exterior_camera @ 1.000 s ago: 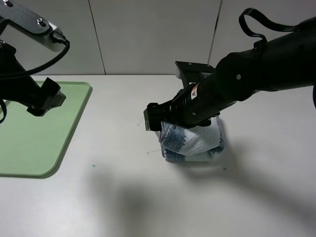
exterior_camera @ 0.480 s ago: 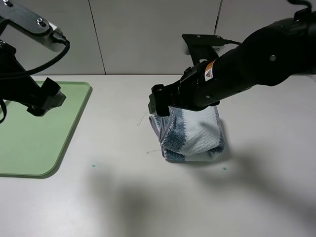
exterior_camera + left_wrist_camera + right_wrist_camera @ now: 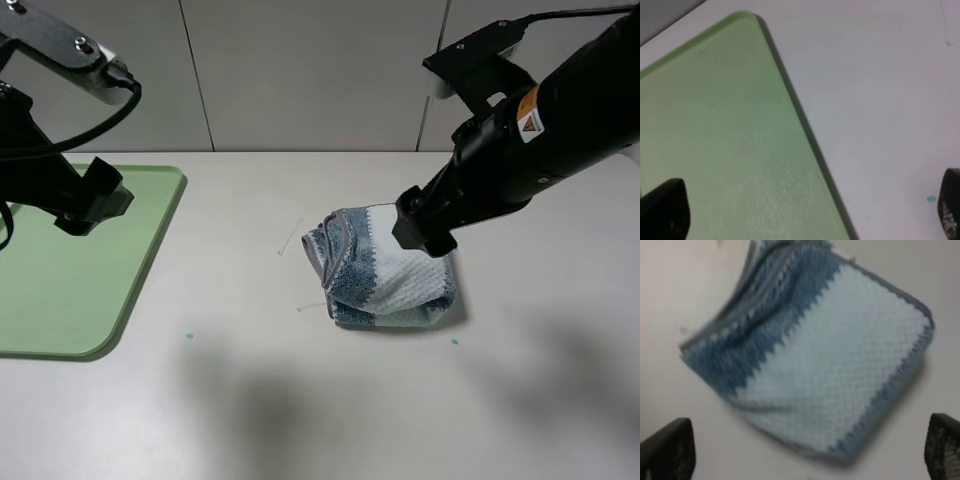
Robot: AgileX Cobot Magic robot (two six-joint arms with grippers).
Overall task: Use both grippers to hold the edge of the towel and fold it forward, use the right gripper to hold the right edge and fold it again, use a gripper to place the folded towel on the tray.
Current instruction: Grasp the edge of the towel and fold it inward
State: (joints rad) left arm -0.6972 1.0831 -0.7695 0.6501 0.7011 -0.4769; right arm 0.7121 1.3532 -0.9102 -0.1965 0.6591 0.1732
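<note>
Exterior high: folded towel lies bunched near the middle of the tabletop, blue and white stripes up, grey hem curling at its left side. It is not on the tray, which sits at the tabletop's left edge, well apart. Right tool hovers over the towel's back right corner, jaws wide, holding nothing. Right wrist view shows the towel below, clear of both spread fingertips. Left tool hangs above the tray's right rim, jaws wide too, empty.
</note>
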